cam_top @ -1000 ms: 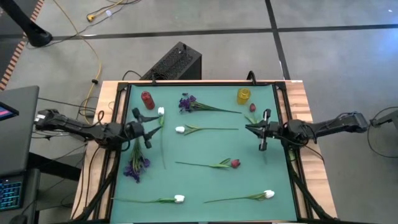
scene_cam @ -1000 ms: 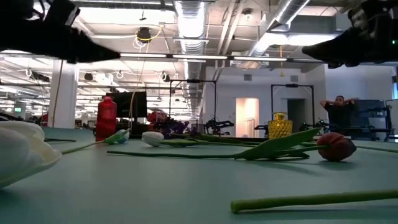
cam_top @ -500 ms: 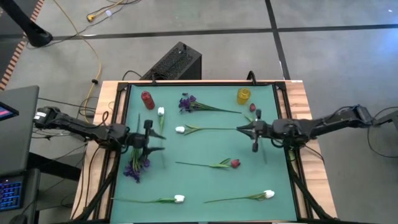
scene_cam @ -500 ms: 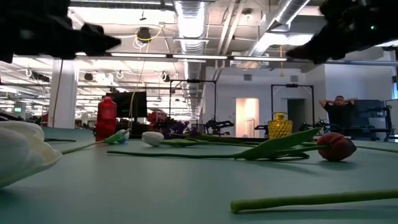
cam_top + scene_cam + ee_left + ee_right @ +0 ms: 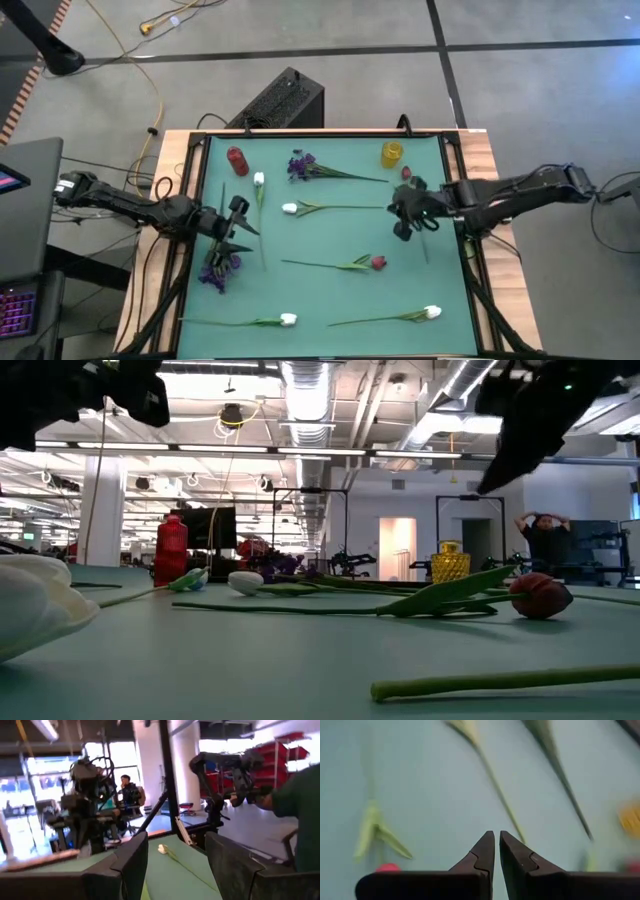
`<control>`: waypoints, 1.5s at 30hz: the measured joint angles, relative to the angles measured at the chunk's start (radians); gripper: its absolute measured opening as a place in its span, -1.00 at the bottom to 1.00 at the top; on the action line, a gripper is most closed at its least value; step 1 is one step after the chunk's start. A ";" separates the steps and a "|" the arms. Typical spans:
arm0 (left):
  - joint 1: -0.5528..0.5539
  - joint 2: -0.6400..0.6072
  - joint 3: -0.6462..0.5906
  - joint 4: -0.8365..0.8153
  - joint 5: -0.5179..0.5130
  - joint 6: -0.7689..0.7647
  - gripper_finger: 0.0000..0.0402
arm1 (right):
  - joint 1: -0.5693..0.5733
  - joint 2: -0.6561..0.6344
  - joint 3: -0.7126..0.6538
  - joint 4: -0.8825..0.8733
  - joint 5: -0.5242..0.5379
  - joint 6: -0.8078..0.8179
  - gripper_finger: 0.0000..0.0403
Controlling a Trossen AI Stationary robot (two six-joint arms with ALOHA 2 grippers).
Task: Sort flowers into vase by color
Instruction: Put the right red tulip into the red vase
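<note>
Across the green worktop (image 5: pixel 330 290) the flowers are seen scattered flat, none in a holder. Both arms are held above it: left pincer (image 5: pixel 236 228) over the left edge, fingers well apart and nothing between them; right pincer (image 5: pixel 405 213) right of centre, fingers nearly together, nothing gripped.

Flowers, larger to smaller: purple cluster (image 5: pixel 220 270) just beside the left pincer, a second purple bloom (image 5: pixel 300 165) near the far edge, white tulips (image 5: pixel 289 209) mid-worktop and along the near edge, red tulip (image 5: pixel 378 263) between centre and right.

Risk judged: thin stems lie flat, so a nearly closed right pincer could skid over one or push it aside; a bushy head may snag.

Containers: red vase (image 5: pixel 237 160) and yellow vase (image 5: pixel 391 154) at the far edge, both apparently without flowers.
</note>
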 joint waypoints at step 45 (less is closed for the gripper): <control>0.000 0.007 0.000 -0.194 -0.390 -0.137 -0.07 | -0.267 0.425 -0.114 -0.240 -0.175 0.452 0.13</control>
